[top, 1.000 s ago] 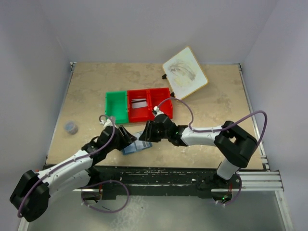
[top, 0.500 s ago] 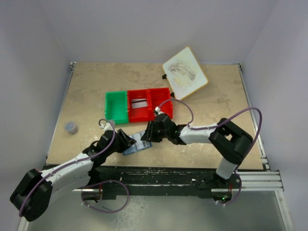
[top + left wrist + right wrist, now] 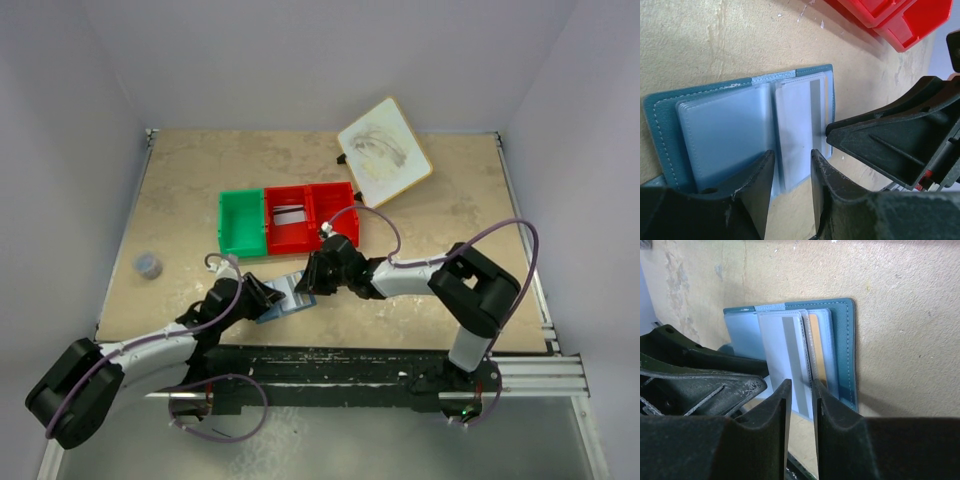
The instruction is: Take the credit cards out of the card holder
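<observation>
Your right gripper (image 3: pixel 801 390) has narrowed around the end of the striped grey card (image 3: pixel 790 340). Your left gripper (image 3: pixel 792 160) has narrowed at the edge of the blue wallet (image 3: pixel 715 125). I cannot tell whether either is pinching yet. The wallet lies open near the front of the table (image 3: pixel 450 200), with the card still pocketed, so the first pull looks close.
</observation>
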Robot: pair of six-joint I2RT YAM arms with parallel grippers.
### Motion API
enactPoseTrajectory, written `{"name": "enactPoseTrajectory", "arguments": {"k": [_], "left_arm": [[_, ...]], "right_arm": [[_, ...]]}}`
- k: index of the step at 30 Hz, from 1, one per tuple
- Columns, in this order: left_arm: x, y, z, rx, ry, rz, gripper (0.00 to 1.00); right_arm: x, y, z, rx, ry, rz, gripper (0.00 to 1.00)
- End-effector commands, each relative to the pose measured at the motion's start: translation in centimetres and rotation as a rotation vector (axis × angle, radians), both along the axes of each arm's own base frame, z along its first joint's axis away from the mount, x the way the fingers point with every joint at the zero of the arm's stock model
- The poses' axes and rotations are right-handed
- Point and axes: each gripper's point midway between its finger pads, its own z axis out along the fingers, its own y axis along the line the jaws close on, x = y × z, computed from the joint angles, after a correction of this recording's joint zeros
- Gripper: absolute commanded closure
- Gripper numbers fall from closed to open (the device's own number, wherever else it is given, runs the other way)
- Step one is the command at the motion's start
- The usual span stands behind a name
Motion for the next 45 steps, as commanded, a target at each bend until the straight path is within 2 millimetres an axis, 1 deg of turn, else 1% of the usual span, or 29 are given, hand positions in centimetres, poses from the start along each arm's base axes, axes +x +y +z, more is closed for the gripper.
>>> {"name": "enactPoseTrajectory", "arguments": {"k": [1, 3, 6, 9, 14, 15, 18, 20, 23, 24, 28, 30, 39, 42, 45], "left_arm": [[-0.5, -0.1, -0.2, -0.048, 0.003, -0.004, 0.68], [-0.4, -0.1, 0.1, -0.065, -0.008, 0.006, 0.7], [-0.2, 0.1, 0.5, -0.082, -0.022, 0.019, 0.71], [-0.3, 0.3, 0.4, -0.101, -0.027, 0.031, 0.74], [-0.1, -0.1, 1.4, -0.166, -0.066, 0.03, 0.76], [-0.1, 0.0, 1.2, -0.16, -0.062, 0.032, 0.76], [-0.2, 0.1, 1.2, -0.164, -0.068, 0.037, 0.82], [-0.1, 0.2, 1.3, -0.179, -0.073, 0.047, 0.83], [-0.1, -0.1, 2.0, -0.205, -0.091, 0.037, 0.87], [-0.1, -0.2, 2.2, -0.213, -0.097, 0.033, 0.87], [-0.1, -0.4, 2.3, -0.212, -0.101, 0.018, 0.8], [-0.1, -0.5, 2.3, -0.214, -0.1, 0.011, 0.79], [-0.5, -1.4, 2.1, -0.203, -0.091, -0.055, 0.82], [-0.6, -2.1, 2.8, -0.221, -0.102, -0.093, 0.83], [-0.6, -1.9, 2.0, -0.18, -0.084, -0.092, 0.85]], "right_arm": [[0.0, 0.5, -0.3, -0.004, 0.003, 0.028, 0.77], [-0.2, 0.3, -0.9, -0.017, 0.011, 0.033, 0.81], [-0.2, 0.3, -1.3, -0.023, 0.013, 0.036, 0.83], [-0.2, 0.4, -1.6, -0.019, 0.011, 0.035, 0.84], [-0.3, 0.4, -1.8, -0.019, 0.019, 0.035, 0.85], [-0.3, 0.4, -1.8, -0.018, 0.022, 0.034, 0.85], [-0.3, 0.5, -1.8, -0.013, 0.021, 0.037, 0.85], [-0.3, 0.6, -1.7, -0.011, 0.022, 0.039, 0.85], [-0.5, 0.5, -1.9, -0.013, 0.03, 0.045, 0.86], [-0.5, 0.6, -2.0, -0.01, 0.031, 0.046, 0.86], [-0.7, 1.0, -1.7, 0.02, 0.034, 0.057, 0.86], [-0.7, 1.1, -1.7, 0.022, 0.035, 0.056, 0.86], [-0.8, 1.6, -1.0, 0.06, 0.023, 0.078, 0.85], [-0.8, 1.9, -1.2, 0.061, 0.027, 0.088, 0.85], [-0.9, 2.1, -1.4, 0.063, 0.033, 0.097, 0.85]]}}
